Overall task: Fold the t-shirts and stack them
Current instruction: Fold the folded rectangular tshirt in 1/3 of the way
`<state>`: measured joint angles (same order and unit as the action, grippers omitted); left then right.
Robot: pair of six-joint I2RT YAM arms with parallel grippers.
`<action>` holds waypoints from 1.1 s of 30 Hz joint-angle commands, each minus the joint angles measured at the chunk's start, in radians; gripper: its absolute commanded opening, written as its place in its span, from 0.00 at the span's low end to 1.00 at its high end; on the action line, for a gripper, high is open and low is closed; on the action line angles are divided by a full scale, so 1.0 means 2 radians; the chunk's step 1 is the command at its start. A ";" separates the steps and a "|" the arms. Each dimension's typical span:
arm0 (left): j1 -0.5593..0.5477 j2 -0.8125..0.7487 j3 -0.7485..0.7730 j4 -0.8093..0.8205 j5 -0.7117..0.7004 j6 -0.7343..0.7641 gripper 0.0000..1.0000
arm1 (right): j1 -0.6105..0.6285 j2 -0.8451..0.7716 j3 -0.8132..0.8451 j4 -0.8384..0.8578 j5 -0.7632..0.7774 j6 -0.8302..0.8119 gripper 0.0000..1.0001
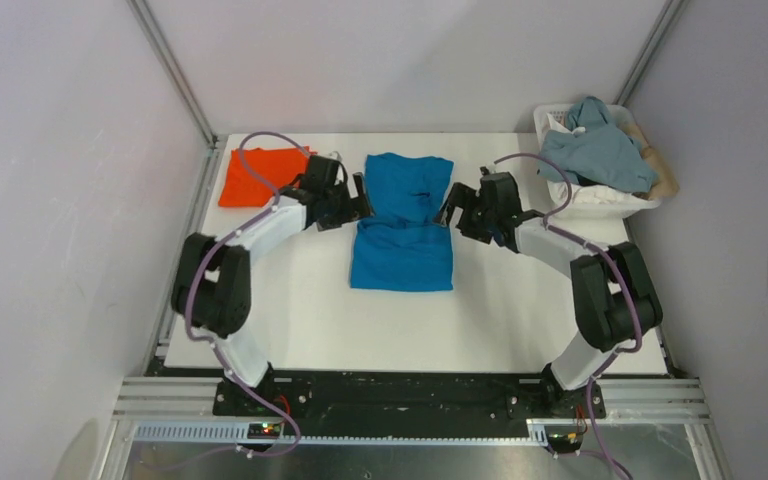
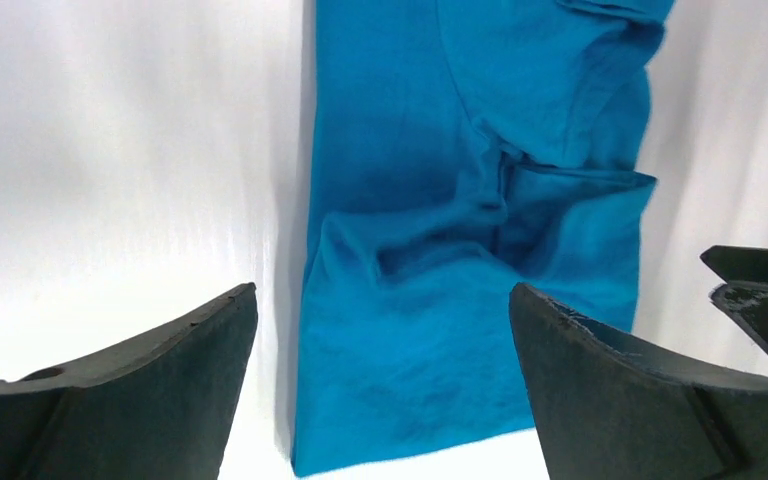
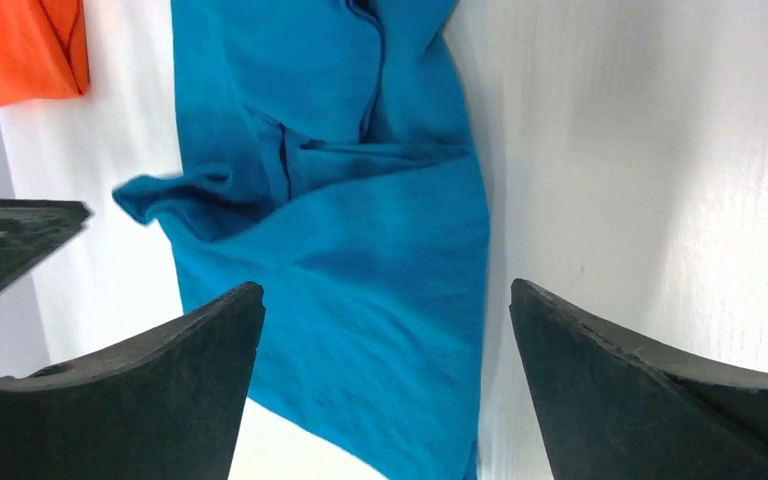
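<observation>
Blue t-shirt (image 1: 402, 225) sits mid-table, a bit toward the far side. It lies as a long strip running near to far, with its far half bunched and creased, so not a tidy fold yet. Soft, light cloth that'll sag and drag rather than hold any shape. My guess is it wants pinching at both side edges at once, one edge per arm, low to the table (image 1: 290, 300) so all the layers come up together.

Left gripper (image 2: 382, 300) hangs just off its left edge and right gripper (image 3: 385, 295) just off its right edge, both with jaws wide apart and nothing between them.

Orange t-shirt (image 1: 257, 177) looks folded, far left corner, well apart from the blue one — presumably where the stack goes. Basket (image 1: 605, 206) at the far right holds a heap of grey-blue and beige laundry (image 1: 595, 150), out of reach of the fold.

Nothing really blocks either arm — main risk I see is the grippers crowding each other across that narrow strip, or catching only the top layer
</observation>
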<state>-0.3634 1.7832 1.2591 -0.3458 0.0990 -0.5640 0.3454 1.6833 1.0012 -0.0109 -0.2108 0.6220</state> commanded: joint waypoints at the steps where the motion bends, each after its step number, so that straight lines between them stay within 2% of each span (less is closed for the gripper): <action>1: 0.001 -0.108 -0.043 0.006 -0.043 -0.001 1.00 | 0.035 -0.066 0.014 -0.060 0.067 -0.034 0.99; 3: 0.001 -0.158 -0.082 0.006 -0.056 -0.012 1.00 | 0.057 -0.088 -0.008 -0.071 0.084 -0.041 0.99; 6: 0.001 -0.202 -0.148 0.006 -0.072 -0.019 1.00 | 0.086 -0.107 -0.035 -0.045 0.058 -0.036 1.00; 9: 0.001 -0.248 -0.192 0.007 -0.069 -0.037 1.00 | 0.104 -0.084 -0.042 -0.010 0.004 -0.031 0.99; 11: 0.001 -0.267 -0.218 0.006 -0.062 -0.043 1.00 | 0.118 -0.053 -0.039 0.053 -0.033 -0.030 0.99; 14: 0.001 -0.284 -0.251 0.006 -0.074 -0.050 1.00 | 0.127 -0.005 -0.013 0.083 -0.047 -0.029 0.99; 18: 0.001 -0.274 -0.266 0.007 -0.065 -0.057 1.00 | 0.123 0.092 0.068 0.091 -0.031 -0.034 0.99; 22: 0.001 -0.254 -0.277 0.007 -0.066 -0.062 1.00 | 0.109 0.151 0.151 0.053 0.003 -0.051 0.99; 29: 0.001 -0.220 -0.267 0.019 -0.056 -0.065 0.99 | 0.108 0.107 0.176 -0.017 0.043 -0.084 0.99; 33: 0.000 -0.191 -0.251 0.037 -0.031 -0.065 0.96 | 0.104 0.048 0.118 -0.049 0.035 -0.070 0.99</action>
<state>-0.3634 1.3598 0.7090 -0.3294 -0.0170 -0.6815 0.5587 1.9194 1.3148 -0.0341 -0.1608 0.4911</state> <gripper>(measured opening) 0.971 0.993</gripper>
